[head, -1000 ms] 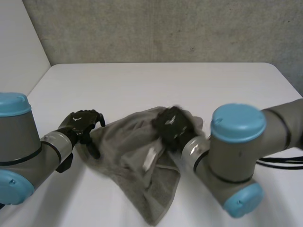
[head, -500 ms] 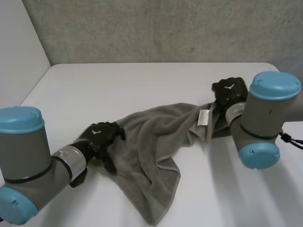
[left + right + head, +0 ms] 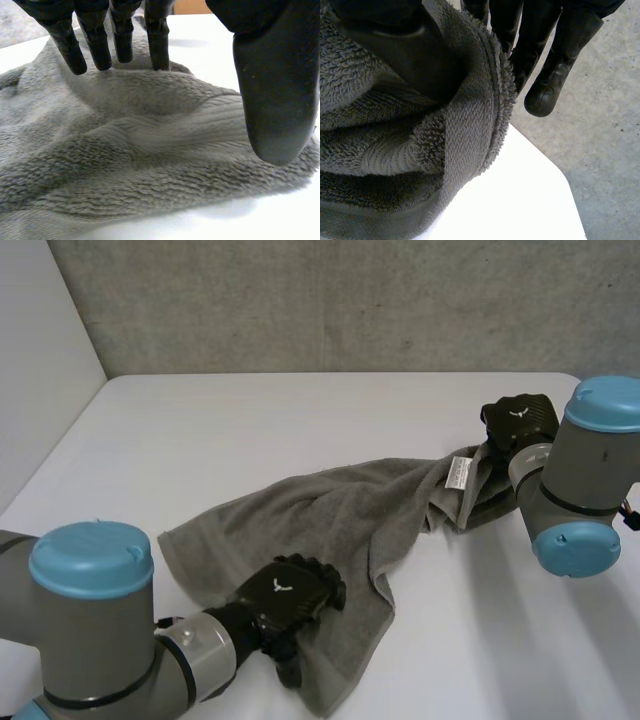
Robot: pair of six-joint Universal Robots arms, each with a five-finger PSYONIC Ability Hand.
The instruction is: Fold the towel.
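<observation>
A grey towel lies rumpled across the white table, stretched from the near left to the right. My right hand is at the towel's right end, beside the white label. In the right wrist view its fingers and thumb pinch a bunched hemmed edge of the towel, lifted off the table. My left hand rests over the towel's near part. In the left wrist view its fingers are straight, tips on the towel, thumb apart.
The table's right edge lies close under the right hand, with grey concrete beyond it. A concrete wall runs behind the table. Bare tabletop stretches behind the towel and to its left.
My right hand has carried its end of the towel from the middle out to the right, stretching the cloth. My left hand has left the towel's left edge for its near part.
</observation>
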